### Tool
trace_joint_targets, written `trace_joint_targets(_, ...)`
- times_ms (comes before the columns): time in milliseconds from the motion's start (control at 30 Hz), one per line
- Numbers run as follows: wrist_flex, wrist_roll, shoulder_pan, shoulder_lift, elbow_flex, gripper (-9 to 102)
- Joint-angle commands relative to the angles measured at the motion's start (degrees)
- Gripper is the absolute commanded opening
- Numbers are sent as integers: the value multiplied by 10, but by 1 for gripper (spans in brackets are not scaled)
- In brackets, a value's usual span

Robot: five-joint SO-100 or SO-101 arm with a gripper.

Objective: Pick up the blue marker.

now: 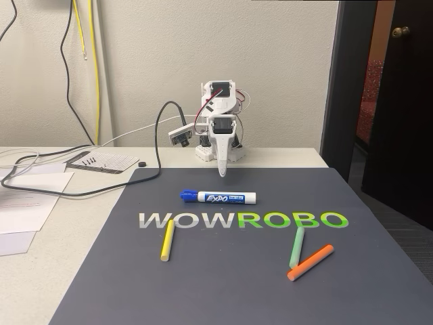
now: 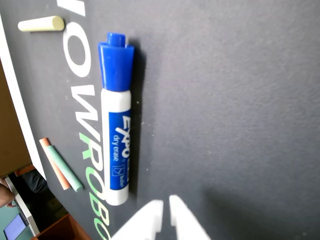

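The blue marker [image 1: 218, 197] lies flat on the dark mat, just above the "WOWROBO" lettering, with its blue cap to the left in the fixed view. In the wrist view the blue marker [image 2: 117, 125] runs top to bottom with the cap uppermost. My gripper [image 1: 222, 173] points down a little behind the marker's middle, above the mat and apart from the marker. Its white fingertips [image 2: 156, 210] sit at the bottom edge of the wrist view, just right of the marker's lower end. The gripper [image 2: 165, 204] is shut with nothing in it.
A yellow stick [image 1: 166, 242] lies on the mat [image 1: 223, 291] at front left. A green stick [image 1: 297, 247] and an orange stick [image 1: 310, 262] lie at front right. Black cable [image 1: 67, 193] and papers [image 1: 20, 210] cover the table's left. A dark door [image 1: 399, 101] stands right.
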Motion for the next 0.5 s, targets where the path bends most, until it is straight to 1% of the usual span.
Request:
trace_joint_targets(0,-11,7,1,33,-4,0)
trace_joint_targets(300,-25,14,5,33,-4,0)
trace_joint_targets(400,-27,20,14,33,-9,6)
trace_joint_targets(467,-30,18,19,33,-10,8)
